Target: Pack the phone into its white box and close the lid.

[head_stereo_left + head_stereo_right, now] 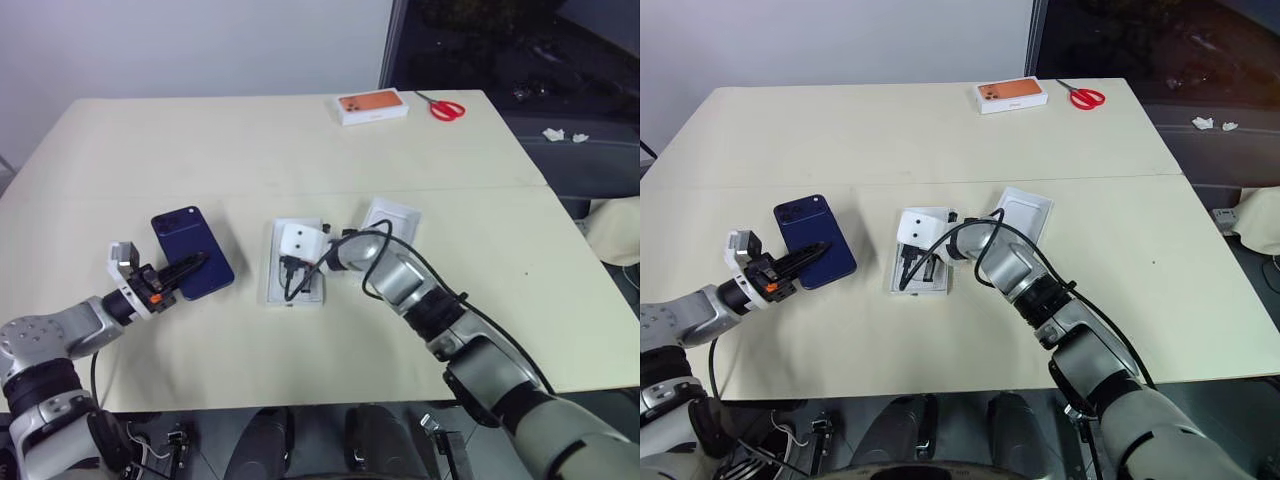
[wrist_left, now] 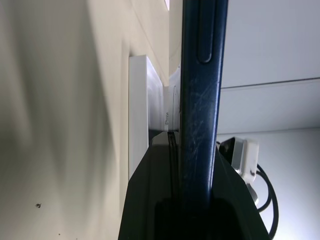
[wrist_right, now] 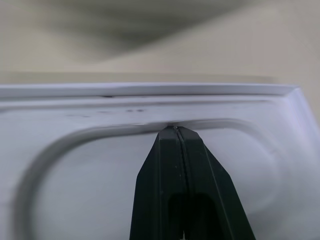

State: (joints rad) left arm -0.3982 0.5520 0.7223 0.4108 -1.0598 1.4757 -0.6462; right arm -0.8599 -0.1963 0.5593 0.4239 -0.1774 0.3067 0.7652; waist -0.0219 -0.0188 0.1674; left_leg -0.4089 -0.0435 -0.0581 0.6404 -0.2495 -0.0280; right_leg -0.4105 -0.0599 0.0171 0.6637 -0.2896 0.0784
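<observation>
My left gripper (image 1: 196, 264) is shut on the near edge of the dark navy phone (image 1: 190, 245). It holds the phone roughly flat at the table's left, back up, with the camera cluster at the far corner. In the left wrist view the phone (image 2: 200, 90) stands edge-on between the fingers. The white box (image 1: 269, 268) lies at the table's middle with a white insert tray (image 3: 100, 200) inside it. My right gripper (image 1: 290, 286) is shut, its tips touching the rim of the tray's oval recess. The lid (image 1: 393, 216) lies just right of the box, its plain white inside facing up.
A white box with an orange top (image 1: 371, 106) and red scissors (image 1: 447, 108) sit at the table's far edge. A black cable (image 1: 375, 262) loops around my right wrist above the box. A seam (image 1: 150, 192) runs across the table behind the phone.
</observation>
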